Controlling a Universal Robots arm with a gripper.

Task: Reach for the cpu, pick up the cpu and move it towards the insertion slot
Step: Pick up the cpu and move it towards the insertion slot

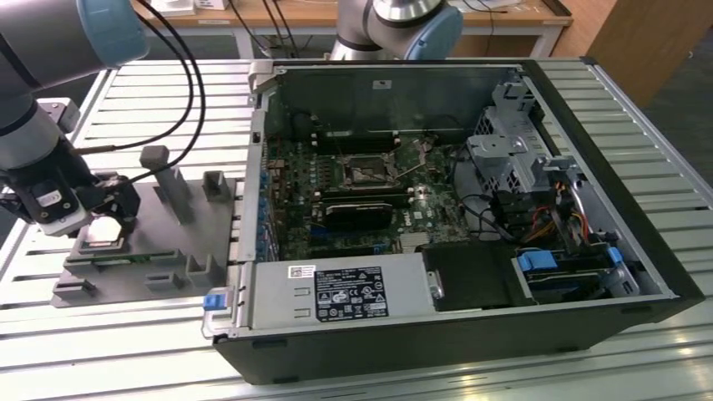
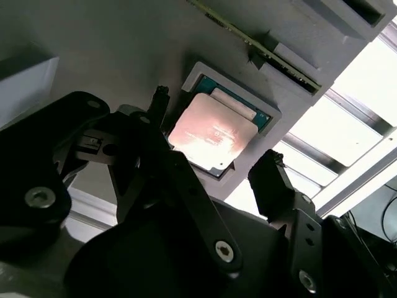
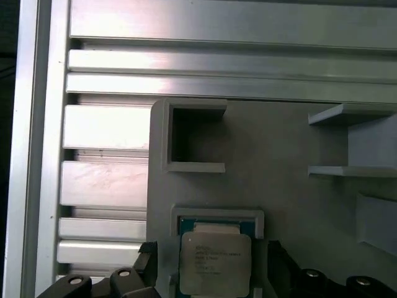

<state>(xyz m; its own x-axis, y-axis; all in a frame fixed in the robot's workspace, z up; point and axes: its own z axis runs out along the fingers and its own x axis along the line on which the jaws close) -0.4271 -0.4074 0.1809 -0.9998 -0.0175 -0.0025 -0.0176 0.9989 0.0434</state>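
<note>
Exterior view: gripper (image 1: 103, 219) low over the grey fixture plate (image 1: 167, 255) at the exterior view's left, on the slatted aluminium table (image 1: 134, 334). Cpu (image 1: 103, 230) a small pale square right under the tool, seated in the fixture, well apart from the open PC case (image 1: 446, 351). Insertion slot (image 1: 362, 170) on the green motherboard (image 1: 429, 213) inside that case: dark square, silvery frame. Black card (image 1: 356, 213) just beside the slot, power supply (image 1: 334, 292) along the case's near edge.

Second wrist view, close-up detail: cpu flat in a square recessed pocket (image 2: 273, 115), metal lid up, teal board edge around it. Black fingers (image 2: 268, 171) spread wide, one on each side of the chip, a gap between each tip and the lid. No contact, nothing pinched.

First wrist view, more from above: same pocket and chip, fingertips (image 3: 276, 257) flanking the pocket walls. Square-walled holder (image 3: 195, 139) further along the same fixture, table slats alongside. Print on the lid, not read.
</note>
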